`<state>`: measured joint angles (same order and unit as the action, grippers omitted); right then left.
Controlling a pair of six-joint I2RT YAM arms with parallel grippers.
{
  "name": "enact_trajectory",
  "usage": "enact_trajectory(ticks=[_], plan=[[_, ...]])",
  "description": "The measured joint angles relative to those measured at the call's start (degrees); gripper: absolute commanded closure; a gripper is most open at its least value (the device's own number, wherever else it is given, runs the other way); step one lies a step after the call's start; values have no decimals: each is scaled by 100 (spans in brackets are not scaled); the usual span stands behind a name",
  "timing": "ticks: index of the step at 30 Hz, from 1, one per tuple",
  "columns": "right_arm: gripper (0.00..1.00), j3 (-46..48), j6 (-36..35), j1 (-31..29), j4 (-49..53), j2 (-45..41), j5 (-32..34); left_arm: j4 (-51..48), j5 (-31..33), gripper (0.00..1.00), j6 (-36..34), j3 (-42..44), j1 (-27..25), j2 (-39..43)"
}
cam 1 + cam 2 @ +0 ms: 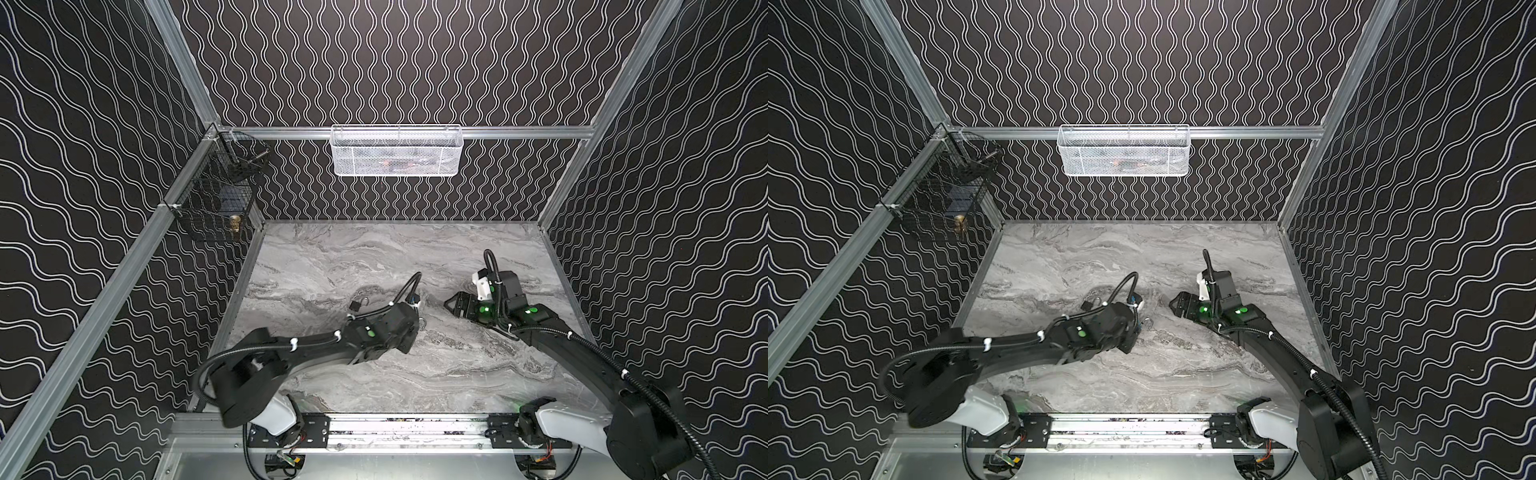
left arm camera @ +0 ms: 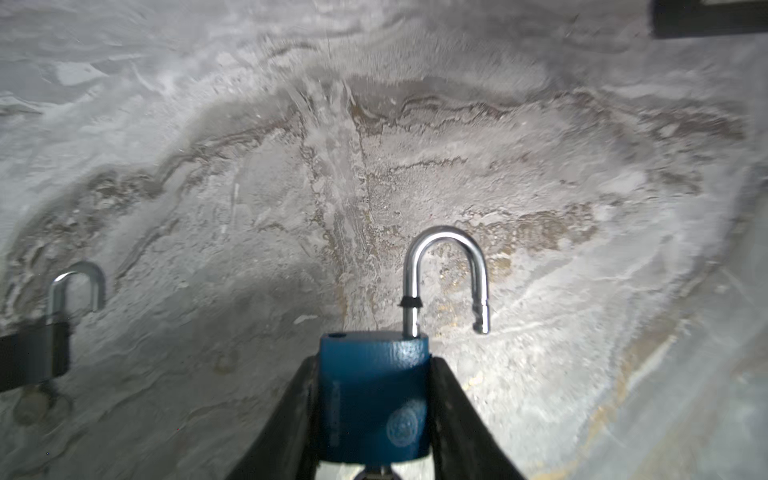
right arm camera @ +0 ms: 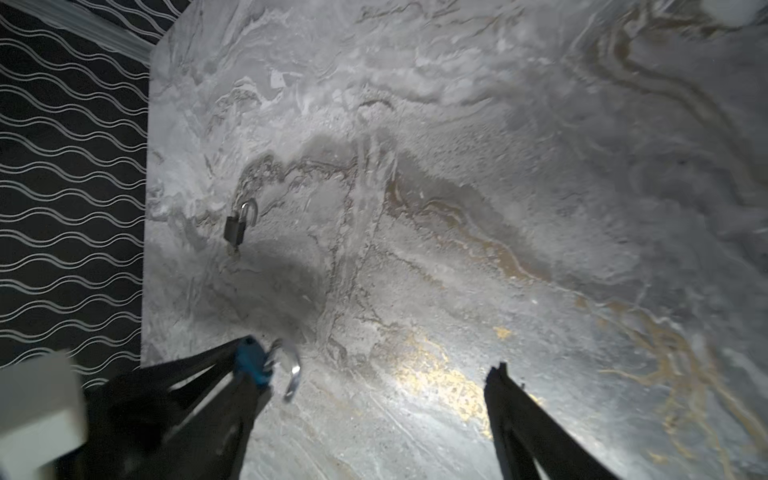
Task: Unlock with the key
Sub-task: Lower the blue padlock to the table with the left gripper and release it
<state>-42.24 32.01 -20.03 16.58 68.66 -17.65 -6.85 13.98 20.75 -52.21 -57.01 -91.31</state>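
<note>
Dim wrist views, central glare, blurred edges.

The left arm (image 1: 324,361) and right arm (image 1: 582,353) are matte black, with rounded joint housings and white shells (image 1: 274,409) at their near bases. Black corrugated cables (image 1: 316,338) run along them, bound by white ties (image 1: 294,343). Green lights (image 1: 369,333) glow by the wrists. The left gripper (image 2: 374,361) and right gripper (image 1: 451,305) have black tapering fingers (image 2: 286,415).

Faint emblem (image 2: 402,423) on blue padlock (image 2: 374,399), perhaps lettered, unreadable
</note>
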Motion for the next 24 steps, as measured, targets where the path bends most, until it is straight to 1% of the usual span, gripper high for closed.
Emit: enact_trajectory(ticks=[3,6,10,11,12,14,18,21,24], plan=[[12,179,50,269,-166,-39,20,-170,83,100,208,-400,0,-549],[12,422,146,444,-304,-122,-96,-319,192,100,466,-691,0,-940],[12,450,151,686,-356,-111,-267,-437,345,100,654,-1062,0,-1351],[12,448,136,743,-358,-111,-291,-448,387,96,693,-1123,0,-1438],[12,448,129,772,-358,-114,-323,-463,404,88,708,-1154,0,-1495],[12,444,74,782,-361,-125,-400,-498,433,80,734,-1169,2,-1576],[12,428,-15,839,-361,-166,-535,-590,518,60,734,-1178,7,-1646],[12,428,-20,852,-361,-190,-597,-581,546,52,734,-1178,7,-1663],[12,428,-17,863,-367,-205,-680,-566,562,51,737,-1152,7,-1705]])
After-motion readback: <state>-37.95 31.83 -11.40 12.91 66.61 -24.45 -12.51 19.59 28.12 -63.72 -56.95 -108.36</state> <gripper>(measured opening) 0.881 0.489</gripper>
